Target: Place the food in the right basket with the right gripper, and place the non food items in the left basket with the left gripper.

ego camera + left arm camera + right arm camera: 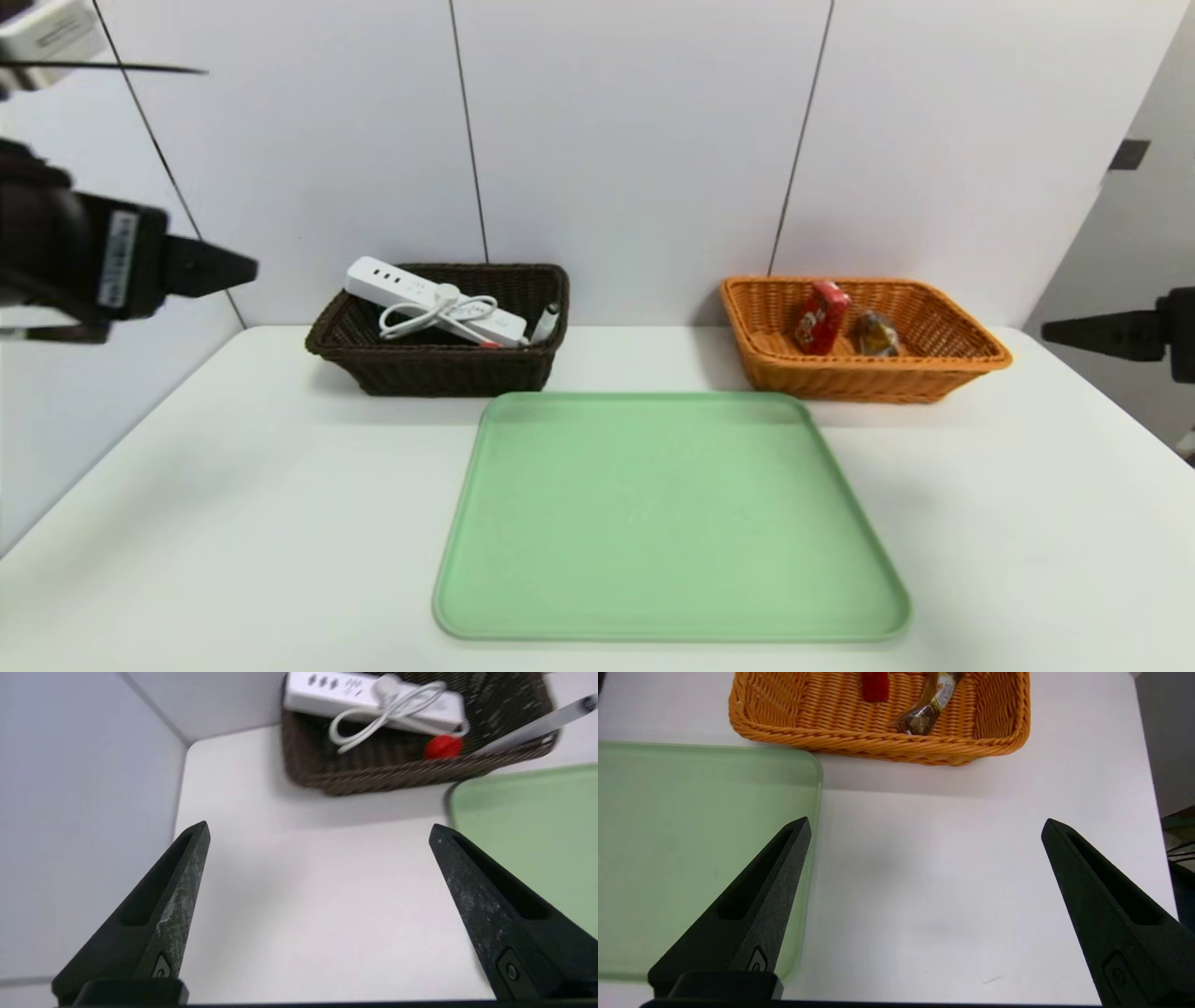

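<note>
Right now you have both arms pulled back to the sides of the white table (233, 485). Your left gripper (317, 830) hangs above the table's left edge, near the corner where the side wall meets it, fingers spread wide and holding nothing. Your right gripper (924, 826) sits off the right edge at about the same height, also splayed wide and empty; bare tabletop lies under it between the green tray (667, 523) and the table's right edge.

The dark brown basket (439, 369) stands at the back left, close to the wall. The white power strip (431, 301) lies slanted across it, one end propped on the left rim, its cord (439, 315) looped on top. The white marker (544, 322) leans on the right rim, and the red rubber duck (443, 746) rests on the basket floor beneath the strip.

The orange wicker basket (868, 378) is at the back right. Inside, the red drink carton (822, 317) stands tilted, with the clear snack packet (876, 334) just beside it.

The tray lies front and centre, its far corners near each basket's front rim.
</note>
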Controlling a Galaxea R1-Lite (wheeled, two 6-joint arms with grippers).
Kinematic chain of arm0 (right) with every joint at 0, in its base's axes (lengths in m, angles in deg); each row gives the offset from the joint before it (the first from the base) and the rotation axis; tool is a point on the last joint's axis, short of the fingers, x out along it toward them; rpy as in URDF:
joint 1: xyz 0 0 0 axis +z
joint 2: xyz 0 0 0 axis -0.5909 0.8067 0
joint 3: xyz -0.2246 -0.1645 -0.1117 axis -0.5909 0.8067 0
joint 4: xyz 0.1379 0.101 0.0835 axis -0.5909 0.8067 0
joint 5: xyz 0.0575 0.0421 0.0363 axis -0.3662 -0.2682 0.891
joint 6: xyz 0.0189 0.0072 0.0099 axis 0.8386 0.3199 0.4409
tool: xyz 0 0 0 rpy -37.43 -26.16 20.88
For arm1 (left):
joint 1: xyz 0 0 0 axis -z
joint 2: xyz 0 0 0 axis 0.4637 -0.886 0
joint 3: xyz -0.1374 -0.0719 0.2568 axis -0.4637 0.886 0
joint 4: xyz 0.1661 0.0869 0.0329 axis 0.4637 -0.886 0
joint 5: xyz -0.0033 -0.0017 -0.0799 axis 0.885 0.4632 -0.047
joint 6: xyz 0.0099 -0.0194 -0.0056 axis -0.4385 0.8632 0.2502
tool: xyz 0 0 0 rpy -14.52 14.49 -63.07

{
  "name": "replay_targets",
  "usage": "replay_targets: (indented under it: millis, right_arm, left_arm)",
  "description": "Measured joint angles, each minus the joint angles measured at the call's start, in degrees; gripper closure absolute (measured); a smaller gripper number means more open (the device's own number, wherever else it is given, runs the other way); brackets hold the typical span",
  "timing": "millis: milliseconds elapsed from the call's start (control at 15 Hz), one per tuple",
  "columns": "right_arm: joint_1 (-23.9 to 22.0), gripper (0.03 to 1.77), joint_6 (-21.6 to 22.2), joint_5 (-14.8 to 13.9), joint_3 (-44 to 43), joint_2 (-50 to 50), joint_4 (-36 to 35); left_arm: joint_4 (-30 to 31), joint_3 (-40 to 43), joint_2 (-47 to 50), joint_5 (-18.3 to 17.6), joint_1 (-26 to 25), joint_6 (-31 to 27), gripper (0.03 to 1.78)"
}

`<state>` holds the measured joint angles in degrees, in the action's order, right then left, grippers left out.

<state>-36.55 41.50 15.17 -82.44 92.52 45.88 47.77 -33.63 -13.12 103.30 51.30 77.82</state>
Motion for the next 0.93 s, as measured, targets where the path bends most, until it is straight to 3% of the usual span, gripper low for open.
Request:
replay_targets:
  millis: [400,733,933]
  right_arm:
    - [-0.46,0.09,0.51,-0.88,15.56,-22.85,-6.51]
    - [-0.55,0.09,0.55,-0.9,28.5,-41.33,-7.36]
    - [-0.57,0.09,0.52,-0.94,33.77,-49.97,-7.5]
  left_arm:
    - [7.68,31.15,30.24,-9.68,-16.48,-0.09,0.13]
    - [10.72,48.93,51.03,-14.75,-21.64,-0.77,0.12]
    - [9.97,55.38,60.98,-18.77,-22.75,-4.4,0.12]
